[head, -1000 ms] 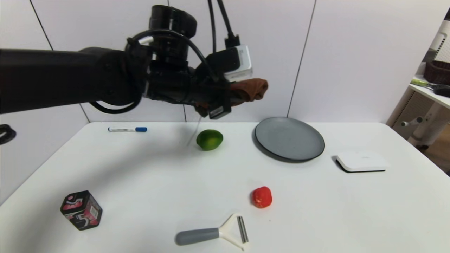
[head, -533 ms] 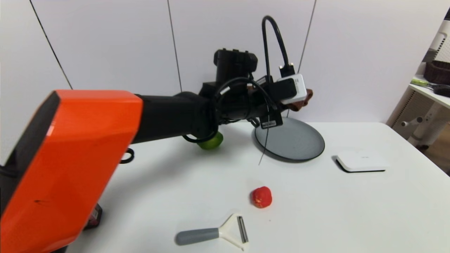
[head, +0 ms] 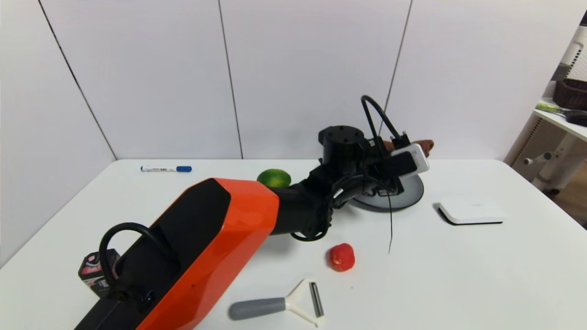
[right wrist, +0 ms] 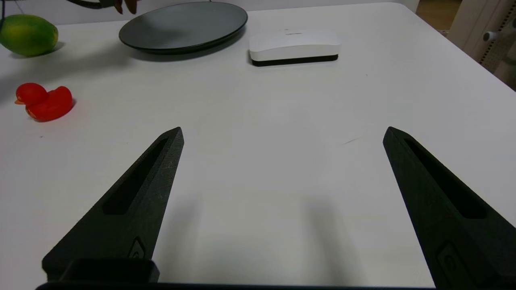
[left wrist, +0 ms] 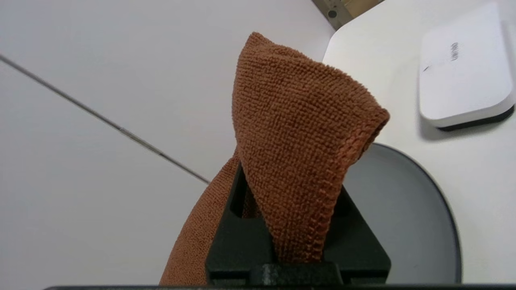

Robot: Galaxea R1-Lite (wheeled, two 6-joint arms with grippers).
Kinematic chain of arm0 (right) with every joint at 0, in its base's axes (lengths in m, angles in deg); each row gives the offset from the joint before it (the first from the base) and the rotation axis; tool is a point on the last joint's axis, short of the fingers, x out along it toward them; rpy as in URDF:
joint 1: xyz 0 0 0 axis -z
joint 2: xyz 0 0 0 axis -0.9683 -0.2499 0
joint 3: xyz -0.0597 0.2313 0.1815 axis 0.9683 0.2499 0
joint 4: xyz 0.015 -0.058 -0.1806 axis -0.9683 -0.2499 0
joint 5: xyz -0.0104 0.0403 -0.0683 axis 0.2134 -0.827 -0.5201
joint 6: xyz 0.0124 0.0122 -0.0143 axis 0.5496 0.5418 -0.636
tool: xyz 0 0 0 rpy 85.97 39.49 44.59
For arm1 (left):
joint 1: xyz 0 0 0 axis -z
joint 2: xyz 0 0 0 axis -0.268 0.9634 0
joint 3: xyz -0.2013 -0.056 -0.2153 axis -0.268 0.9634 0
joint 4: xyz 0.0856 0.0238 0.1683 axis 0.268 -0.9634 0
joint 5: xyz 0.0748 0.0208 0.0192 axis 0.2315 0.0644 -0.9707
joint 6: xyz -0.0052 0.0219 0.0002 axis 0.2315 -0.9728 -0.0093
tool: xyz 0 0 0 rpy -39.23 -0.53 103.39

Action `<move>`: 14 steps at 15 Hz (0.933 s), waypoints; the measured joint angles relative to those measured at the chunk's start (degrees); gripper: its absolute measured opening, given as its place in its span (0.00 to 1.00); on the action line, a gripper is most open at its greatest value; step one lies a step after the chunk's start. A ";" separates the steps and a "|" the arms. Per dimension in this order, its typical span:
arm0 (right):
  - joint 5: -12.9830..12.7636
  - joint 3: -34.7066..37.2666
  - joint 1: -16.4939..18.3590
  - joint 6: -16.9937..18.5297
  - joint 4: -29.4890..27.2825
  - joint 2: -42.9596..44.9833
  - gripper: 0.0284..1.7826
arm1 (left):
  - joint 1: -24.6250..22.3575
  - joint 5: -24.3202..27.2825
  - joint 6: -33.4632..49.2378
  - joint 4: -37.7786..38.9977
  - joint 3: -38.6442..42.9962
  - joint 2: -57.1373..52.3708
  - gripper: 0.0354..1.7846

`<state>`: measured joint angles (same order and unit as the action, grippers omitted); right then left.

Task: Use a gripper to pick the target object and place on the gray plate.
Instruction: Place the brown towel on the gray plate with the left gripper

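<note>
My left gripper (head: 408, 153) is shut on the brown cloth (head: 424, 145) and holds it in the air over the far side of the gray plate (head: 410, 197). In the left wrist view the cloth (left wrist: 298, 141) stands up rumpled between the two black fingers (left wrist: 238, 225), with one end hanging down beside them, and the plate (left wrist: 407, 225) lies below. My right gripper (right wrist: 282, 133) is open and empty, low over bare table near the front; it is out of the head view. The plate also shows in the right wrist view (right wrist: 185, 22).
A green lime (head: 274, 177) lies left of the plate. A red toy duck (head: 341, 256) and a peeler (head: 275, 306) lie in front. A white box (head: 472, 210) sits right of the plate. A marker (head: 166, 168) and a black-pink box (head: 89, 270) are at left.
My left arm has swung right and down with the cloth, from above the lime to over the plate. Nothing on the table has moved.
</note>
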<state>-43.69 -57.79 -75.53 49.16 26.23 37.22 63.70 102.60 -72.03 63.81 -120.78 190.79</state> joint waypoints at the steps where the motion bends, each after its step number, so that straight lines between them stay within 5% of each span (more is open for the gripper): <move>1: -0.02 0.00 0.00 -0.01 0.00 0.00 0.96 | 0.13 -0.02 0.09 0.37 0.00 0.88 0.13; 14: -0.02 0.00 0.02 -0.04 0.00 0.00 0.96 | 0.02 -0.66 0.04 4.69 0.00 4.40 0.13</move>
<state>-43.72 -57.79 -75.51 49.12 26.23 37.22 63.72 101.94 -71.99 68.50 -120.78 195.19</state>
